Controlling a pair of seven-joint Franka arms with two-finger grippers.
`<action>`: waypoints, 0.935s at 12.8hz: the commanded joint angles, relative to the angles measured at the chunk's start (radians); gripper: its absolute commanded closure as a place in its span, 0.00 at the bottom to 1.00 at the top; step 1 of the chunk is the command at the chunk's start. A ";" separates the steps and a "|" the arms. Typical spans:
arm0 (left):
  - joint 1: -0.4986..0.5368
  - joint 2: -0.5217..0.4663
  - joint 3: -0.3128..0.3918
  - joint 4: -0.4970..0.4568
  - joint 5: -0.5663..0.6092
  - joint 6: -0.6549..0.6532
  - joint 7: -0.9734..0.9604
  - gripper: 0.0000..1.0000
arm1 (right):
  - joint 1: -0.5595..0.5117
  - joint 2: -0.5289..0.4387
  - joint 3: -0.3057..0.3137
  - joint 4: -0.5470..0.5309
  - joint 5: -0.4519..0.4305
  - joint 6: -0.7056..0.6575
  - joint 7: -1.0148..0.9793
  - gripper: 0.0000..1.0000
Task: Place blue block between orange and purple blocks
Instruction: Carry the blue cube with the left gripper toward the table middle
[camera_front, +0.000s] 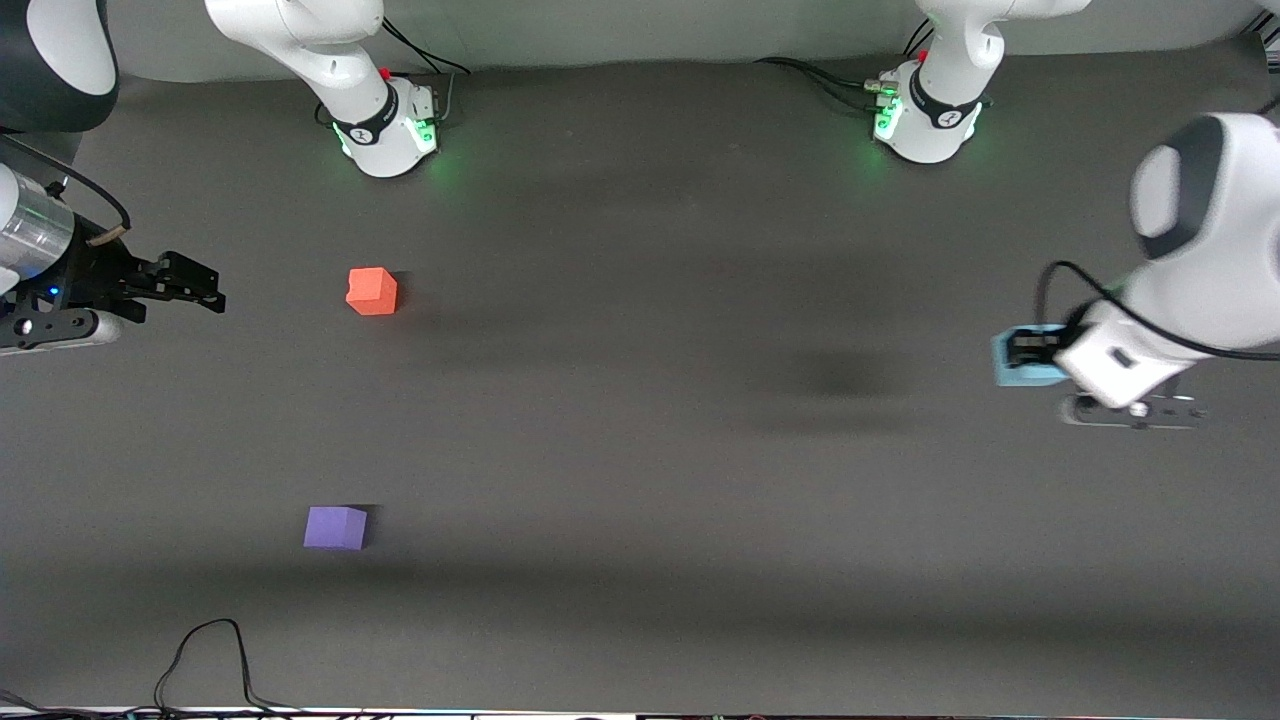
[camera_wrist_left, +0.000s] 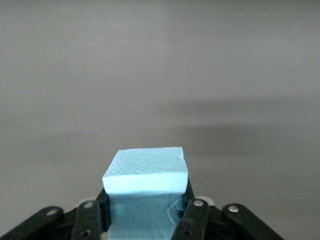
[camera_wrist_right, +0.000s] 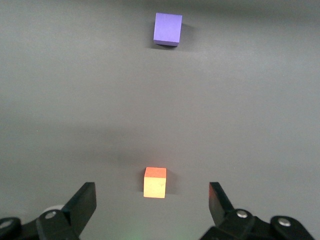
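1. Cable: black loop on table at the edge nearest the front cam, toward right arm's end.

2. Purple block: violet matte cube, flat on table, toward right arm's end. Seen in front view & right wrist view; not in left wrist view.

3. Blue block: light sky-blue cube, pinched in left gripper, up over the table at left arm's end, well apart from the other two cubes. Front view shows only a sliver beside the black fingers. Left wrist view shows it close: foam-like pebbled top face, a pale edge band, fine crack lines on the facing side, a black finger pressed to each flank. Neither of the other cubes shows in that view; only bare grey surface.

4. Orange block: orange-red matte cube, on table, farther from front cam than the purple one, roughly in line w/ it. Right wrist view shows its top redder, side paler orange.

5. Right gripper: at right arm's end, beside orange block, apart from it; arm waits. Right wrist view: fingers spread wide, holding nothing, orange block framed between them.
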 joint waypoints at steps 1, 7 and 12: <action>-0.127 0.078 -0.055 0.111 0.006 -0.026 -0.287 0.51 | 0.006 -0.013 -0.006 0.000 -0.001 -0.005 -0.007 0.00; -0.547 0.369 -0.073 0.330 0.102 0.160 -0.829 0.51 | 0.006 -0.002 -0.006 0.001 0.000 0.004 -0.007 0.00; -0.734 0.610 -0.063 0.398 0.228 0.391 -1.029 0.51 | 0.006 0.003 -0.006 0.000 0.013 0.009 -0.007 0.00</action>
